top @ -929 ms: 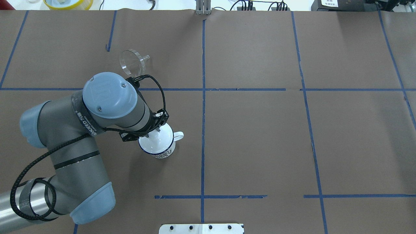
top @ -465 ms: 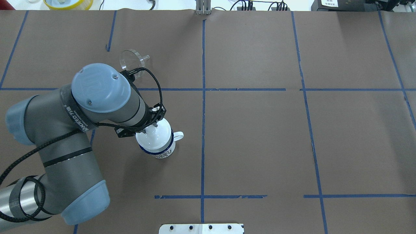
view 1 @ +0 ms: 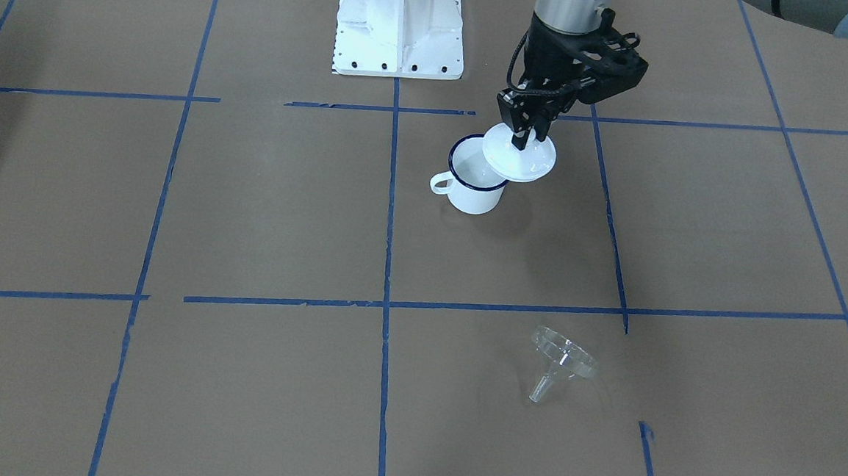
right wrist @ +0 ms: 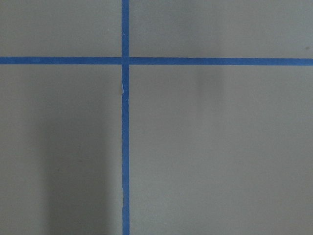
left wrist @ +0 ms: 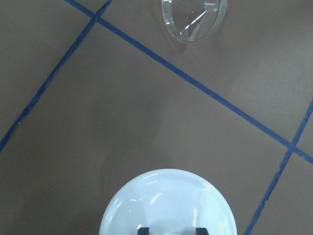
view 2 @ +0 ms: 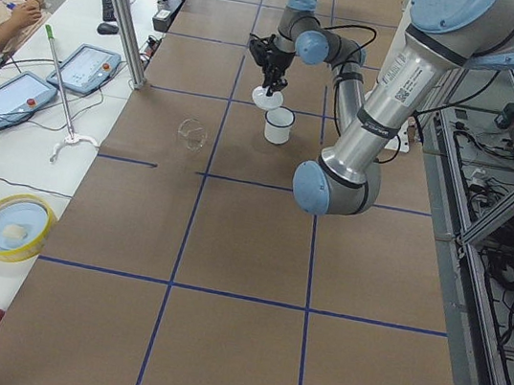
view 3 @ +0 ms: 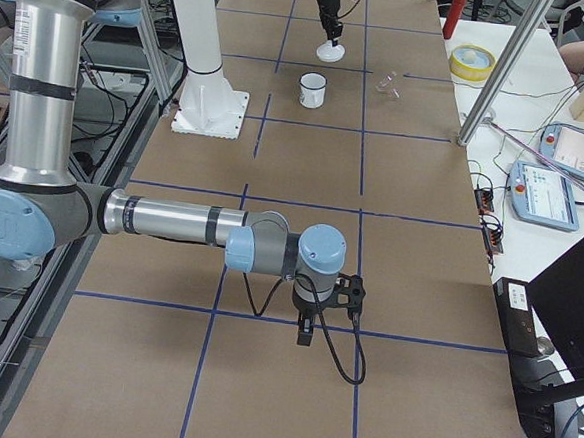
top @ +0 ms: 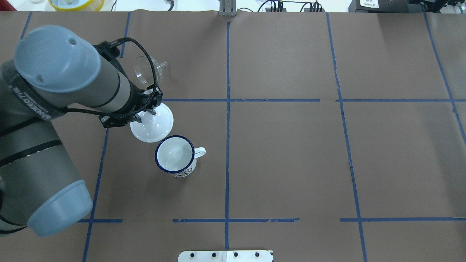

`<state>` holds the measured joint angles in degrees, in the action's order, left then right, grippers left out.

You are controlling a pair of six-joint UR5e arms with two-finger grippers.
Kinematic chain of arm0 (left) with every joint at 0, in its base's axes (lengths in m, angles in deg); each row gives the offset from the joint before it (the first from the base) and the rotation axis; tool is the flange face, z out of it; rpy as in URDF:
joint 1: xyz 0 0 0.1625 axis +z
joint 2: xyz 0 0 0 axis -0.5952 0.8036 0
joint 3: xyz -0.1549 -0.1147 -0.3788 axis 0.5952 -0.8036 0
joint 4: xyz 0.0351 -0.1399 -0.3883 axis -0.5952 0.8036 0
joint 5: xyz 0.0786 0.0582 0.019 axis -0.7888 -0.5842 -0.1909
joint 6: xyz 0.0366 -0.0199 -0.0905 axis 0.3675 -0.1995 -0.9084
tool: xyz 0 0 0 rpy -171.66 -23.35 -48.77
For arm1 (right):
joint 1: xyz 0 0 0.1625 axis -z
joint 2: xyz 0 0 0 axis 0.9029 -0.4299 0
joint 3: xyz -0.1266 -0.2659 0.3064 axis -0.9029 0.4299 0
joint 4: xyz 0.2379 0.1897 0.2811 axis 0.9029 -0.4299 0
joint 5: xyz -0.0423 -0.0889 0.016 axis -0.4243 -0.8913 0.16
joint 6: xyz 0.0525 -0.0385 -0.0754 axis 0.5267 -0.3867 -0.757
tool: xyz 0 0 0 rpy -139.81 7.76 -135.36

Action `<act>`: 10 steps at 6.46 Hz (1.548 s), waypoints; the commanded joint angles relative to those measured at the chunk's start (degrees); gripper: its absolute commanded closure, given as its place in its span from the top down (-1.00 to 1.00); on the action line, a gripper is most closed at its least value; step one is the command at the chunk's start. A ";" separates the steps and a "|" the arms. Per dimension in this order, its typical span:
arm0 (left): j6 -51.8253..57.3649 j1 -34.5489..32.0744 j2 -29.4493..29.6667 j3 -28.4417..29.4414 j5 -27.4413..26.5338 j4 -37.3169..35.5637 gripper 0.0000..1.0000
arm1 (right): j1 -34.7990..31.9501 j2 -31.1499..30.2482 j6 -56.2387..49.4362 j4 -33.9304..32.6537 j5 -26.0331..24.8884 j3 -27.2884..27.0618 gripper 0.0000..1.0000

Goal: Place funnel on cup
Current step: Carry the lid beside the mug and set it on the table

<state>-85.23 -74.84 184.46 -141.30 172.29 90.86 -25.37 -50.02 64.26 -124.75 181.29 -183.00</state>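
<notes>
The cup (top: 175, 156), a white mug with a dark blue rim, stands upright and uncovered; it also shows in the front view (view 1: 475, 186). The clear funnel (top: 147, 69) lies on its side on the table beyond it, also in the front view (view 1: 562, 360) and at the top of the left wrist view (left wrist: 194, 17). My left gripper (top: 145, 112) is shut on the knob of a white domed lid (top: 152, 125) and holds it in the air between cup and funnel. My right gripper (view 3: 304, 330) hangs over bare table far from both; it is wide open.
The white robot base plate (top: 225, 255) sits at the near table edge. A yellow bowl (top: 76, 3) stands off the far left corner. Blue tape lines cross the brown table cover (top: 291, 153).
My left gripper has lifted the white lid off the cup and carried it up and away toward the funnel. The cup has stayed in place and now stands uncovered.
</notes>
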 commanded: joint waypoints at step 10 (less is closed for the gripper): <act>8.93 -1.15 -20.45 17.80 11.80 33.41 -1.00 | 0.00 0.00 0.00 0.00 0.00 0.00 1.00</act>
<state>-76.19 -76.08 164.01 -124.31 183.66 123.91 -25.37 -50.02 64.26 -124.74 181.29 -183.00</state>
